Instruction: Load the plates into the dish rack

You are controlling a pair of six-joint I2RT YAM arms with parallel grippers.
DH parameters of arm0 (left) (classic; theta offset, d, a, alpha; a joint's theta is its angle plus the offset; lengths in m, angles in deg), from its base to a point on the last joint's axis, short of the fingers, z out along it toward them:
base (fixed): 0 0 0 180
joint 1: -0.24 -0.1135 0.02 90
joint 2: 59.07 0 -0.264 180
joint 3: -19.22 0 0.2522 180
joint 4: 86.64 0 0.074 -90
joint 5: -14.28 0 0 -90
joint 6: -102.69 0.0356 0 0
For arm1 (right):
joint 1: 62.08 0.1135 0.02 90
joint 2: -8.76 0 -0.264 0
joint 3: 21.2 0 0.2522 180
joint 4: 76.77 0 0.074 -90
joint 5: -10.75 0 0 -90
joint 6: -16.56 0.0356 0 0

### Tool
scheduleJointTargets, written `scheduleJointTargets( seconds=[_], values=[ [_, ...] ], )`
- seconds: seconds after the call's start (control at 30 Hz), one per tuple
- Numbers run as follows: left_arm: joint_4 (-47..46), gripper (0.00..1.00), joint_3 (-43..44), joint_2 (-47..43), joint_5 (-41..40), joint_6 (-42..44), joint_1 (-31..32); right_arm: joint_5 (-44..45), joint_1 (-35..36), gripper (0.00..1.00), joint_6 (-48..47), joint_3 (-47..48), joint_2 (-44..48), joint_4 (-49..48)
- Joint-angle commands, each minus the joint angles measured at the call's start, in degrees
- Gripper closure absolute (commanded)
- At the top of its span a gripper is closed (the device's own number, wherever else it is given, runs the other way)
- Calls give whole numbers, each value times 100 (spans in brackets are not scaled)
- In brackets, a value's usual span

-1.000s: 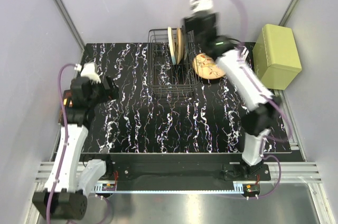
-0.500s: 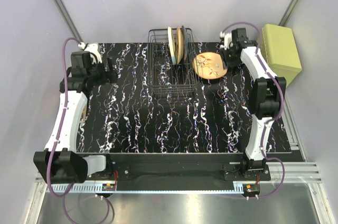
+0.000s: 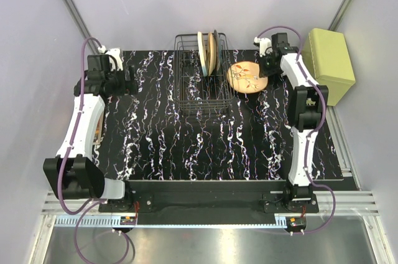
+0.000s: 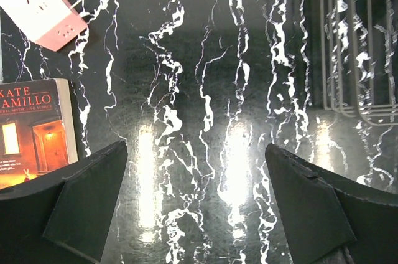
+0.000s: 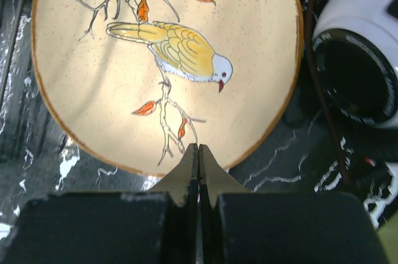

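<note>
Just right of the black wire dish rack (image 3: 186, 89), the round orange-rimmed bird-pattern plate (image 5: 165, 58) lies flat; the right gripper (image 5: 199, 150), closed on nothing at its rim, should open to straddle that rim.

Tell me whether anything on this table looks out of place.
A pink plug adapter and a book lie near the left gripper; they have nothing to do with dishes. One bird-pattern plate lies flat beside the dish rack, not in a slot.
</note>
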Motion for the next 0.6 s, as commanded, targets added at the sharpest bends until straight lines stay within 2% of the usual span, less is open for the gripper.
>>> scheduleJointTargets(
  seconds=[0.0, 0.17, 0.23, 0.47, 0.57],
  values=[
    [-116, 1, 307, 154, -163, 332, -13, -305, 33, 100, 158, 774, -647, -86],
    [-73, 1, 457, 233, -401, 385, -75, -218, 25, 100, 395, 1775, -1202, 195],
    [-55, 1, 465, 277, -304, 358, -75, -200, 33, 100, 413, 1892, -1272, 300],
    [-90, 1, 693, 602, 135, 244, -75, -6, 121, 100, -131, 1506, -1237, 1116],
    [-108, 1, 825, 743, -65, 227, -75, -6, 148, 99, -377, 1426, -1290, 1556]
  ],
)
